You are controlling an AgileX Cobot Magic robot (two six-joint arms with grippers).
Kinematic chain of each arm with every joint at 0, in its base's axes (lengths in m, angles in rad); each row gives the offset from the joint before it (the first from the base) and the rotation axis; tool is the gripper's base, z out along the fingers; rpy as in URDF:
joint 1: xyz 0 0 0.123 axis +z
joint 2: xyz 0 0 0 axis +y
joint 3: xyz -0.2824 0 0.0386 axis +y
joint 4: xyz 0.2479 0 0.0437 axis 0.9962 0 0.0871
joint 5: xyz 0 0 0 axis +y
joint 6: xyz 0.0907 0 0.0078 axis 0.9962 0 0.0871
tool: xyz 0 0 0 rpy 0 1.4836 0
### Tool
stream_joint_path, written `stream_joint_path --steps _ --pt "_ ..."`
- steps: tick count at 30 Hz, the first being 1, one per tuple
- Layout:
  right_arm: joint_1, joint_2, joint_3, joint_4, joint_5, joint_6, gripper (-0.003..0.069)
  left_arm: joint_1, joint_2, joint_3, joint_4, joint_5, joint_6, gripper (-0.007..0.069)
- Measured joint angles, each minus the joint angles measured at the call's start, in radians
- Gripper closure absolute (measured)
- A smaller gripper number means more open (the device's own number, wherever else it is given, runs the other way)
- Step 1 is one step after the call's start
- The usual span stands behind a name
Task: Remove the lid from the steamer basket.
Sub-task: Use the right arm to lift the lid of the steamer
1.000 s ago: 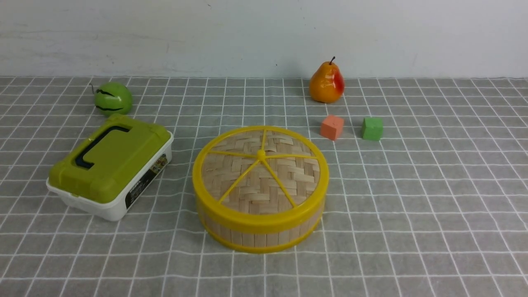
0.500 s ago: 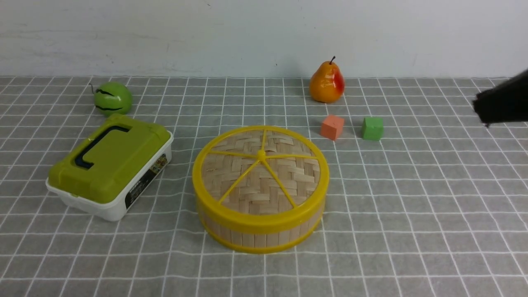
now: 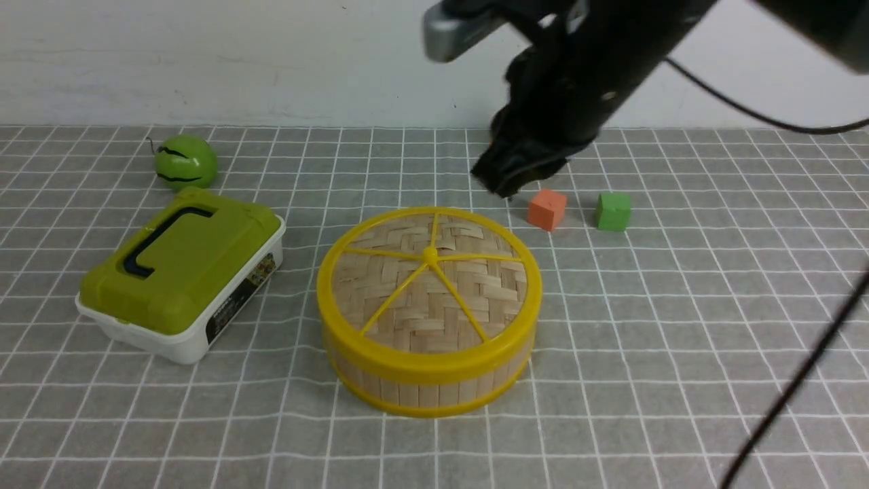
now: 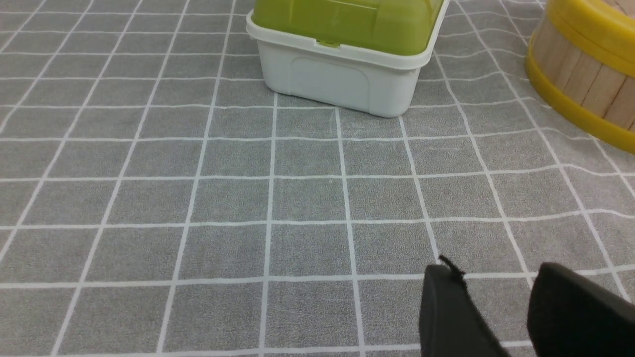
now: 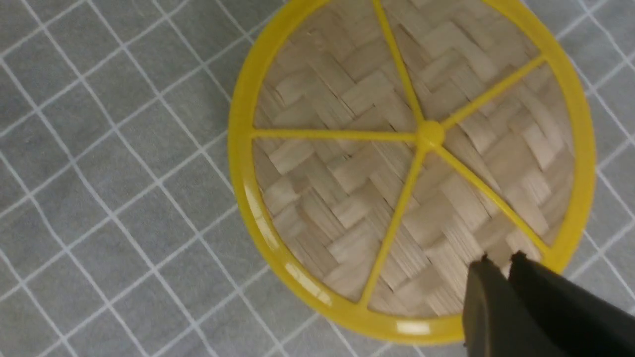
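Centrally on the counter (image 3: 679,326), the steamer basket (image 3: 428,380) is sitting with the lid (image 3: 429,278) lying flat and seated on its top rim, the centre knob (image 3: 430,255) pointing up. Above and behind the basket's far right edge, the right gripper (image 3: 506,180) is hanging in the air, touching nothing; in the right wrist view its fingers (image 5: 488,302) are showing almost together, with only a thin slit between them and nothing in their hold, over the woven part of the lid near its yellow rim. Low at the near left, the left gripper (image 4: 496,312) is hovering over bare cloth, its fingers (image 4: 446,312) standing apart with a clear gap and nothing between them.

To the basket's left, a white box with a green lid (image 3: 180,272) is resting, and a green striped toy watermelon is lying behind it. An orange cube (image 3: 546,209) and a green cube (image 3: 613,211) are sitting side by side, apart, behind the basket's right.
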Motion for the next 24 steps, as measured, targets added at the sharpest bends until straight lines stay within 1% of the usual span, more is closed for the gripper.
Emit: stream_joint_path --steps 2,6,8,9,11,12,13,15,18,22,24 --pt "0.011 0.039 -0.030 0.000 0.000 0.008 0.0595 0.000 0.000 0.000 0.000 0.000 0.000 0.0386" --pt "0.036 0.169 -0.128 -0.038 -0.001 0.071 0.0441 0.000 0.000 0.000 0.000 0.000 0.000 0.0386" --pt "0.037 0.188 -0.136 -0.052 -0.001 0.089 0.0385 0.000 0.000 0.000 0.000 0.000 0.000 0.0386" --pt "0.037 0.207 -0.140 -0.077 0.000 0.113 0.0305 0.000 0.000 0.000 0.000 0.000 0.000 0.0386" --pt "0.036 0.219 -0.142 -0.096 -0.001 0.127 0.0240 0.000 0.000 0.000 0.000 0.000 0.000 0.0386" --pt "0.036 0.220 -0.142 -0.097 -0.001 0.128 0.0235 0.000 0.000 0.000 0.000 0.000 0.000 0.0386" --pt "0.036 0.230 -0.145 -0.104 -0.006 0.129 0.0190 0.000 0.000 0.000 0.000 0.000 0.000 0.0386" --pt "0.036 0.238 -0.145 -0.104 -0.017 0.130 0.0174 0.000 0.000 0.000 0.000 0.000 0.000 0.0386" --pt "0.036 0.256 -0.146 -0.104 -0.047 0.133 0.0177 0.000 0.000 0.000 0.000 0.000 0.000 0.0386" --pt "0.036 0.277 -0.146 -0.100 -0.066 0.148 0.0206 0.000 0.000 0.000 0.000 0.000 0.000 0.0386" --pt "0.036 0.291 -0.146 -0.100 -0.075 0.151 0.0239 0.000 0.000 0.000 0.000 0.000 0.000 0.0386"
